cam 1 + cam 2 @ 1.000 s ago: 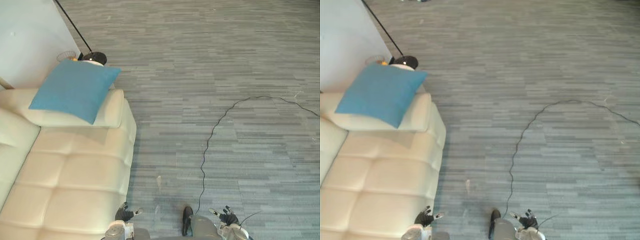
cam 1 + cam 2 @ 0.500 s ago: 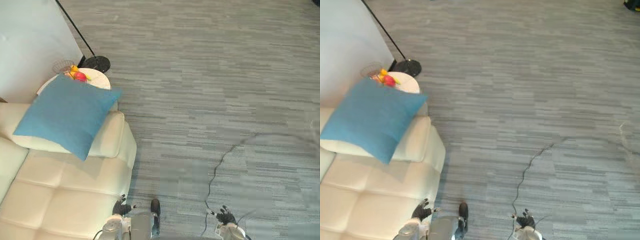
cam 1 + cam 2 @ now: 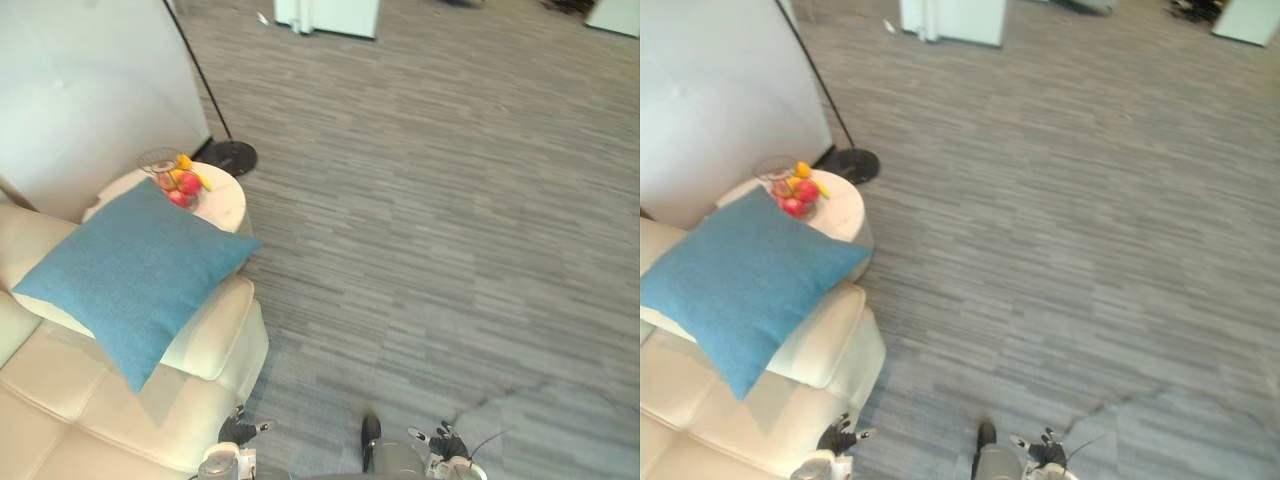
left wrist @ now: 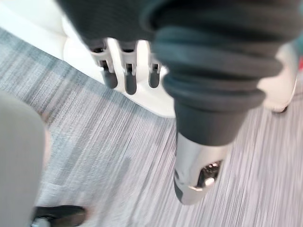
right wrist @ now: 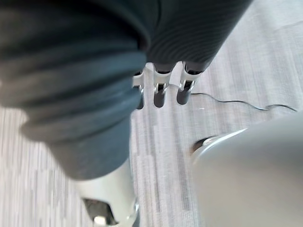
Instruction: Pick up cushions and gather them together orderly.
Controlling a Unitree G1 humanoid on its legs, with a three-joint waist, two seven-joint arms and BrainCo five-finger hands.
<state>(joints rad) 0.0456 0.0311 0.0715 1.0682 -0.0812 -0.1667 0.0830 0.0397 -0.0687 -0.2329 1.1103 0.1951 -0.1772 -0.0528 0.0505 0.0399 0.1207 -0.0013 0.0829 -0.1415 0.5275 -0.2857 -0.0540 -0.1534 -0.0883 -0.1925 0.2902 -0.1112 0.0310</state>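
My left hand (image 3: 238,432), at the lower edge of the head view just beside the front of the cream sofa (image 3: 215,350), hangs empty with its fingers (image 4: 125,71) straight. My right hand (image 3: 445,443), lower centre-right over the grey carpet (image 3: 430,250), is likewise relaxed and holds nothing. Up and left of the left hand, the blue cushion (image 3: 135,275) lies tilted on the sofa's armrest, one corner overhanging toward the seat. Behind it, in the upper left, stand a round white side table (image 3: 225,205) carrying a wire bowl of fruit (image 3: 175,180), and the black lamp base (image 3: 232,157). Over the last second the whole view has swung, so I judge that the camera moved, not the furniture: the cushion keeps its place on the armrest but now sits lower and larger in frame, and the table has come into sight. I read this as approach only, since the cushion is well apart from both hands and no pick-up has begun.
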